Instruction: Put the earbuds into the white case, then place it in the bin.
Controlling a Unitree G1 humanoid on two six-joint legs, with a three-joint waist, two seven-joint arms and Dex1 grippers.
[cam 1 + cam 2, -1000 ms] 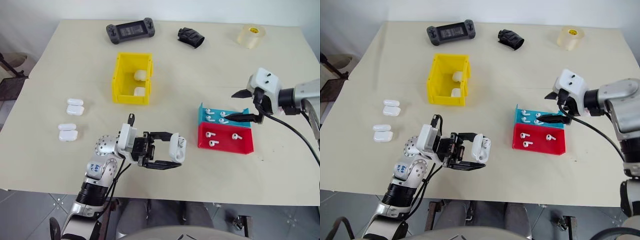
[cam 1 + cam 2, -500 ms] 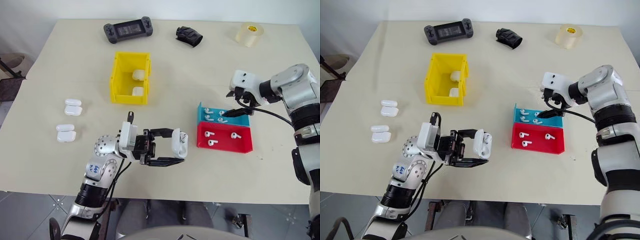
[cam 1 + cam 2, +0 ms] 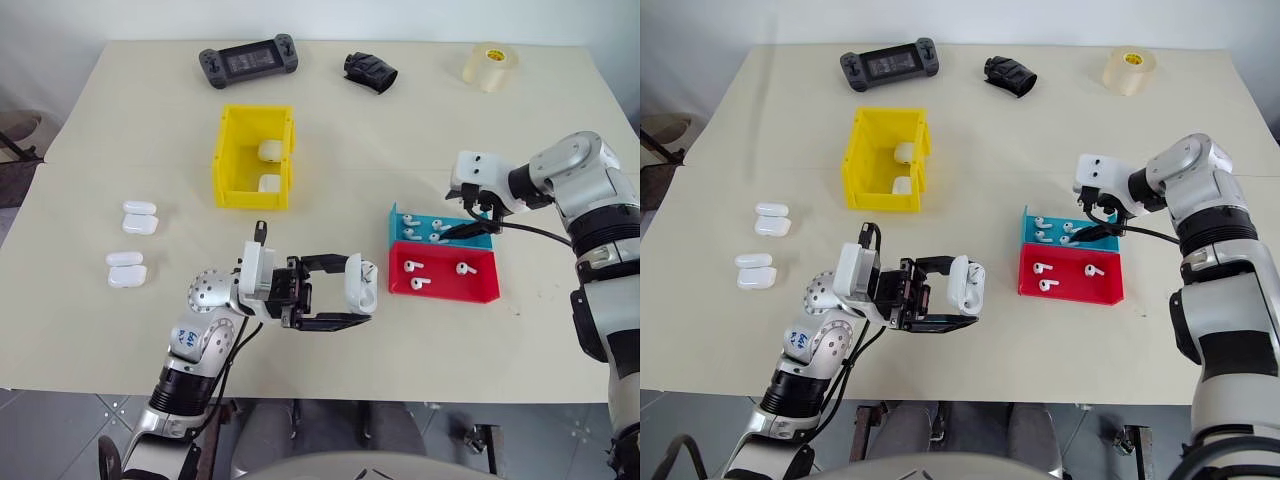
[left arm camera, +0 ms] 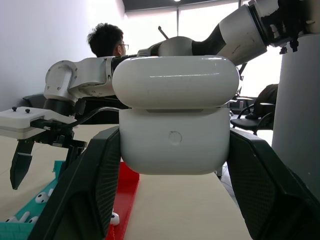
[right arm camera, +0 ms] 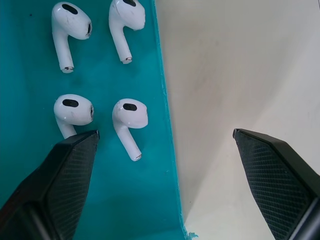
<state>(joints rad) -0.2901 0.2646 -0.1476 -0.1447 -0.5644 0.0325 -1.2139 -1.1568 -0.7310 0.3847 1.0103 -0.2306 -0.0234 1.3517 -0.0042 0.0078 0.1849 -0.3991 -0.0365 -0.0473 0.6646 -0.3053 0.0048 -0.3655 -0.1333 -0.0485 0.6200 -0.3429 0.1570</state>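
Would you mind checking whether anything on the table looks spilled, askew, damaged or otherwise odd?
Nothing stands out. The earbuds lie neatly inside the blue tray and the red tray, the spare cases sit in tidy pairs, the yellow bin stands upright, and the left gripper holds a white case squarely.

- My left gripper (image 3: 352, 300) sits low in front of me, forearm angled up from below, fingers pointing toward my right and clamped tight on the white case (image 3: 357, 284).
- My right arm bends in from the side, wrist turned inward.
- My right gripper (image 3: 474, 221) tilts down, fingers spread wide, holding nothing.
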